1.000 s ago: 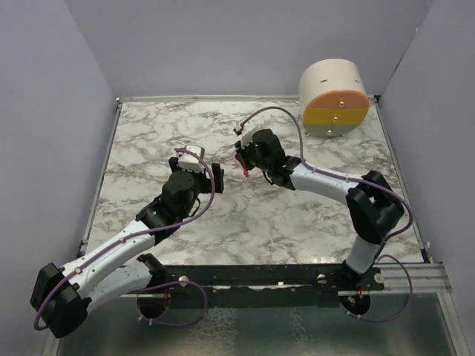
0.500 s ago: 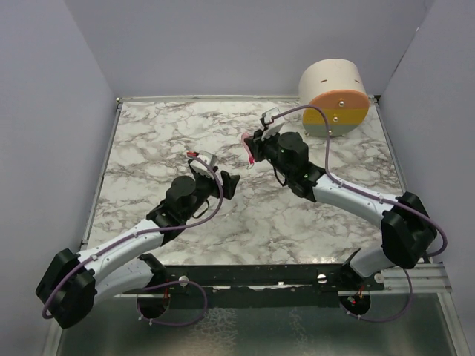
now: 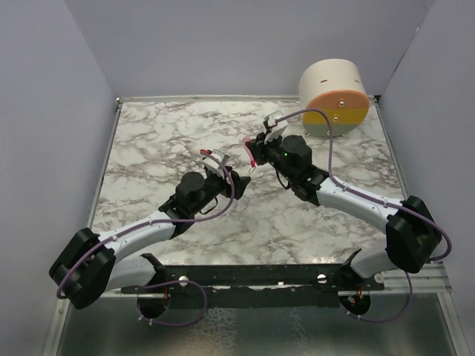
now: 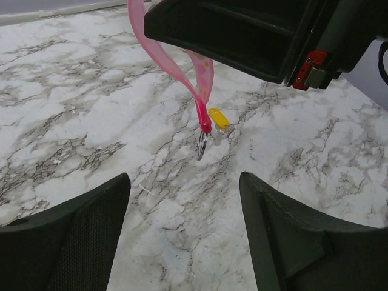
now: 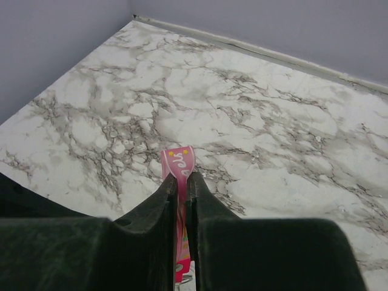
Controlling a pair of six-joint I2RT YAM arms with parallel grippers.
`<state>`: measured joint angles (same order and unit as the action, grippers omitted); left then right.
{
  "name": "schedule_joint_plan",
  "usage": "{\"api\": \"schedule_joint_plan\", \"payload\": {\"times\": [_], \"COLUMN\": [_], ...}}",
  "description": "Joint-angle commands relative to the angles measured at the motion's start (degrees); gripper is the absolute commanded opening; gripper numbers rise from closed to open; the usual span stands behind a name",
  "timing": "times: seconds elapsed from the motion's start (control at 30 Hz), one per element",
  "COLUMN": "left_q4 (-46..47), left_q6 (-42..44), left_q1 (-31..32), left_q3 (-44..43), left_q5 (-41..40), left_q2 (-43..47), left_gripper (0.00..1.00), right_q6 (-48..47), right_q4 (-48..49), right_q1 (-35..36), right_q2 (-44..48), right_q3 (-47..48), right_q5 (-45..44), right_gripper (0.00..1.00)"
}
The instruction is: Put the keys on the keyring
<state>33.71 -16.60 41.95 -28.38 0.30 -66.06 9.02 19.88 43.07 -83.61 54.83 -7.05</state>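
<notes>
we count one cylinder [image 3: 334, 100] at the table's [image 3: 148, 141] one o'clock corner, its inside hidden. the right gripper [image 5: 183, 182] is clamped on one pink strap [image 5: 179, 160] with one keyring [image 4: 202, 144] dangling from it. one yellow key [image 4: 219, 117] shows just beside the ring, at its one o'clock. the left gripper [image 4: 183, 182] gapes, holding nothing.

Robot lab test cell indicated. Marble-patterned tabletop [image 3: 148, 141] enclosed on three sides by plain lilac panels [image 3: 44, 111]. Cabled left arm [image 3: 141, 233] and right arm [image 3: 349, 199] bolted to black perforated rail [image 3: 260, 276] at near edge. No household furnishings seen.
</notes>
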Motion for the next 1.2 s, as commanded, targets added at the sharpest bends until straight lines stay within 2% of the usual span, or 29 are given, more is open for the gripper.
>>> {"api": "schedule_joint_plan", "payload": {"times": [0.0,0.3,0.67,1.0,1.17], "left_q4": [7.39,15.06,19.11,33.35,34.42], "left_q6": [0.20,0.87,0.98,0.78,1.39], "left_q1": [-0.29,-0.29,-0.29,-0.29,-0.29], "left_q3": [-1.28,-0.65,-1.24,5.12,6.31], "left_q5": [3.78,5.74,5.89,3.72,3.73], "left_q2": [-1.80,-5.53,-9.81,-9.96,-9.90], "left_gripper": [0.74,0.74,0.68,0.64,0.64], "right_q6": [1.01,2.31,3.85,11.64,16.85], "right_q4": [1.33,0.12,-1.36,-6.13,-7.92], "right_q1": [0.08,0.08,0.09,0.10,0.09], "right_q2": [2.44,3.18,4.25,4.08,4.05], "right_q3": [-0.16,-0.28,0.15,2.12,3.49], "right_q5": [2.06,3.31,4.46,2.80,1.03], "right_gripper": [0.08,0.08,0.08,0.07,0.05]}}
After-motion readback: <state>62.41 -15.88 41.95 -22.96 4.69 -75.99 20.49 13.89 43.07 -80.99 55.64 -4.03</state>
